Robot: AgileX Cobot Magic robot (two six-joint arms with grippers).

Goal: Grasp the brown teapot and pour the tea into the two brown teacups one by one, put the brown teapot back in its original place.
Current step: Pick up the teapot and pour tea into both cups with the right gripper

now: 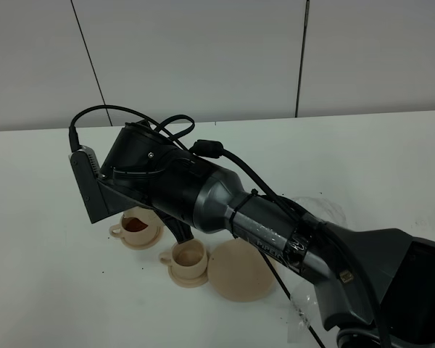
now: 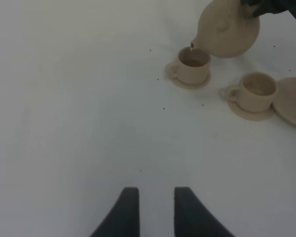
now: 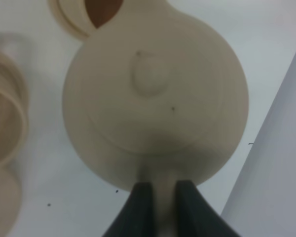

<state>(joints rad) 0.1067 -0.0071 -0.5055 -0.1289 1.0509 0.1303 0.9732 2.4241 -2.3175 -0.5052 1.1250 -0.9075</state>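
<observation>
**A:** Where is the brown teapot, and what has hold of it?

**B:** The brown teapot [image 2: 229,27] hangs tilted in the air. Its short spout dips over the left teacup [image 2: 193,64], which holds reddish-brown tea. The right hand [image 3: 163,207] is clamped on the loop handle, one dark finger on each side. In the high view, the arm hides the pot.

**A:** How would it handle?

**B:** It is matte beige ceramic, rounded, with a knobbed lid. I judge it stiff, breakable and fairly weighty with tea inside. The handle is the sensible hold, since the smooth belly would likely slip.

**A:** And around it?

**B:** The second teacup [image 2: 256,91] sits just right of the first and nearer, on a small saucer [image 2: 251,116]. It looks empty. Beside it on the right lies the large saucer [image 1: 239,270], flat, round and bare. All of this rests on a plain white tabletop [image 1: 43,290]. The left hand [image 2: 155,212] hovers well apart from the cups, fingers apart and holding nothing.
</observation>
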